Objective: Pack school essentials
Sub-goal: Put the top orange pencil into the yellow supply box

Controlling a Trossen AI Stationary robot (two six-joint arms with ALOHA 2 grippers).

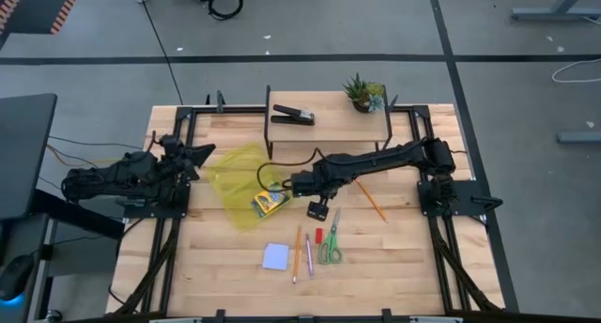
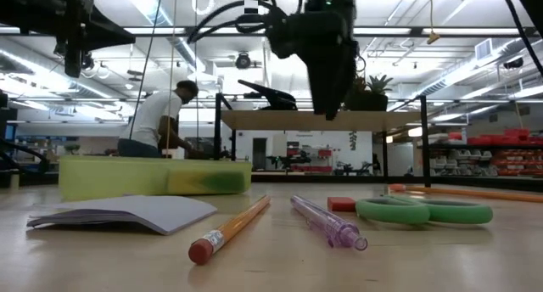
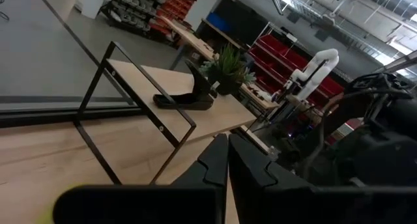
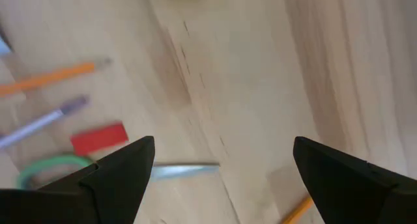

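Observation:
A yellow see-through bag [image 1: 237, 177] lies flat on the table's left-middle, and the yellow-green crayon box [image 1: 269, 202] rests at its near right edge. Toward the near edge lie the pale blue notepad [image 1: 275, 256], an orange pencil [image 1: 298, 253], the pink pen [image 1: 308, 255], the red eraser [image 1: 318, 235] and the green-handled scissors [image 1: 330, 244]. A second orange pencil [image 1: 373, 201] lies farther right. My right gripper [image 4: 221, 165] hangs open above the table, pointing down, just beyond the eraser [image 4: 98, 138]. My left gripper [image 3: 228, 165] is shut, raised beside the bag's far left corner; nothing shows between its fingers.
A low black-framed wooden shelf [image 1: 329, 126] stands at the far edge with the black stapler [image 1: 293, 115] and the small potted plant [image 1: 363, 93] on it. Bare wood lies right of the scissors. A person [image 2: 161, 114] shows in the room behind the table.

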